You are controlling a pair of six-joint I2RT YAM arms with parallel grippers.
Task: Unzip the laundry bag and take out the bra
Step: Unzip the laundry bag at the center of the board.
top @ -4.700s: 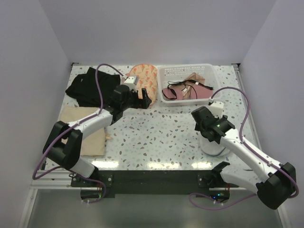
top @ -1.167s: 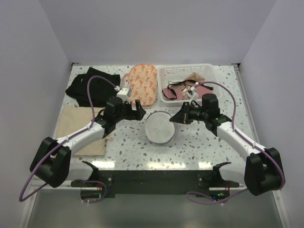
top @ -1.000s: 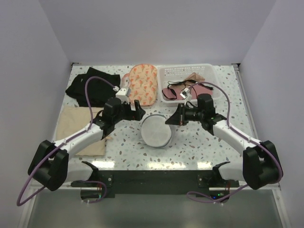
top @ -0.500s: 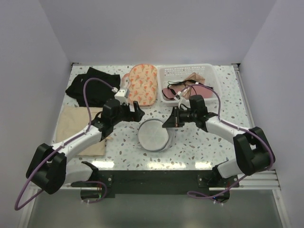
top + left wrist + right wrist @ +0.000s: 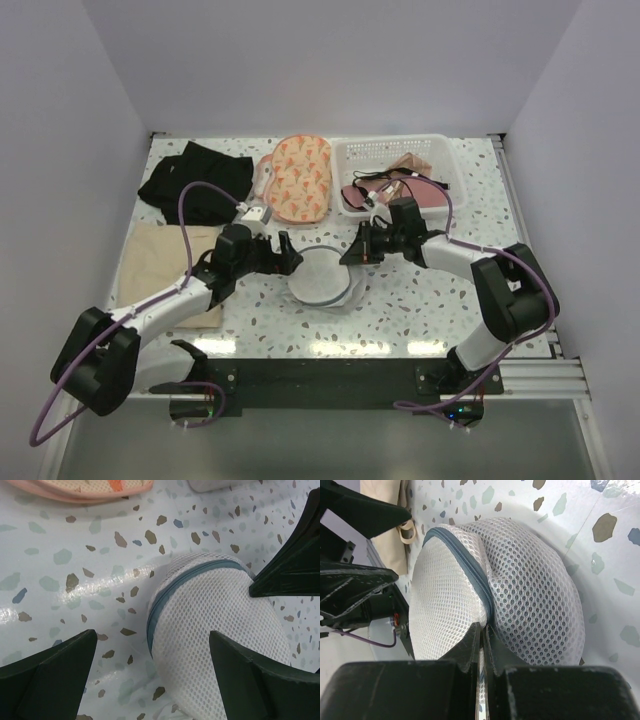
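- First, locate the laundry bag near the middle of the table, between the two arms. Treat the bra as inside it, unseen through the white mesh.
- Note the right gripper: closed tight, pinching the mesh just beside the zipper at the bag's right edge.
- Note the left gripper: fingers spread wide, holding nothing, just beside the bag's left edge and aimed across at it.
- Read the zipper as a blue-grey band curving around the bag's rim. Follow its arc from the pinch point round toward the left gripper.
- Take the left arm as the nearer free one for the pull, with the right acting as anchor.
- Do not assume the slider's position: not identifiable in any view.
- Judge the step as pre-unzip: closed along all of the visible zipper length.
- Allow for a smooth, glossy, speckled tabletop. Expect the bag to slide unless held.
- Keep clear of the white basket at back right, the patterned pad beside it, the black garment at back left and the beige cloth at the left edge.
- Mind the plain walls close on three sides.
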